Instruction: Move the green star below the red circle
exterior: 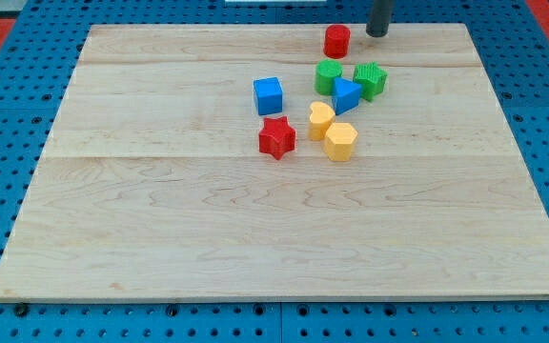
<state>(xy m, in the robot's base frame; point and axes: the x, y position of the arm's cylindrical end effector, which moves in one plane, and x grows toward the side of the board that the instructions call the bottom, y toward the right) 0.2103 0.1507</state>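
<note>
The green star [371, 80] lies near the view's top, right of centre, below and to the right of the red circle [336, 41]. A second green block [328, 76], rounded in shape, sits directly below the red circle and left of the star. A blue triangle [347, 95] lies between the two green blocks, touching or nearly touching both. My tip [377, 34] stands at the board's top edge, just right of the red circle and above the green star, apart from both.
A blue cube [268, 95] lies left of the cluster. A red star [276, 137], a yellow heart [321, 119] and a yellow hexagon [340, 140] lie below it. The wooden board [255, 238] rests on a blue pegboard.
</note>
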